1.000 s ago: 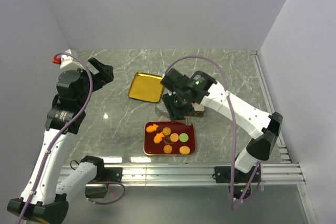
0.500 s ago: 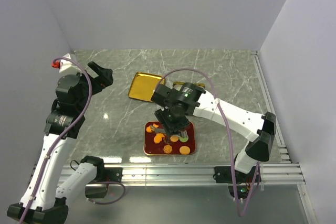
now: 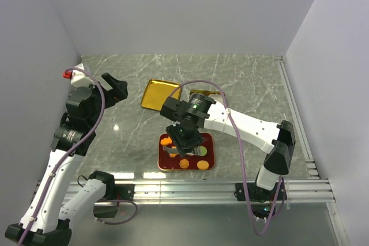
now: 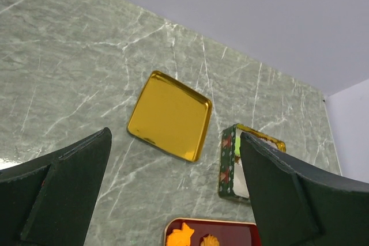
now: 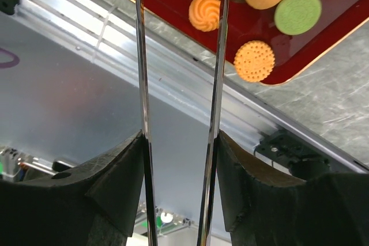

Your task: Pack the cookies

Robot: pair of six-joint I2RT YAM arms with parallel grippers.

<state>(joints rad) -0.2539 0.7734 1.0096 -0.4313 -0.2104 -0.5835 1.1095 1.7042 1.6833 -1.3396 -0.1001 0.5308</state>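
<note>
Tweezers [image 5: 140, 56] sit clamped in the right gripper [image 5: 179, 159] with the prongs spread apart. Their tips run off the top of the right wrist view, so it is not clear whether anything is pinched there. The top view puts them low over the red tray [image 3: 210, 152]. The cookies [image 5: 254, 61] lie on that tray: an orange swirl, a plain orange, a green and a dotted orange one, plus a fish shape seen from the left wrist. The tin [image 4: 229, 168] stands on the table just beyond the tray, beside the gold lid [image 4: 169, 115]; its contents are hard to make out. The left gripper [image 4: 174, 136] hangs wide open, well apart, holding nothing. The likely step is picking one cookie. Risks: thin prongs could slip on a flat disc and flick it off the tray. The cookies lie close together, so a prong may nudge a neighbour. An off-centre pinch could let the cookie twist and drop on the way to the tin. Pressing down hard could skid the tray.
</note>
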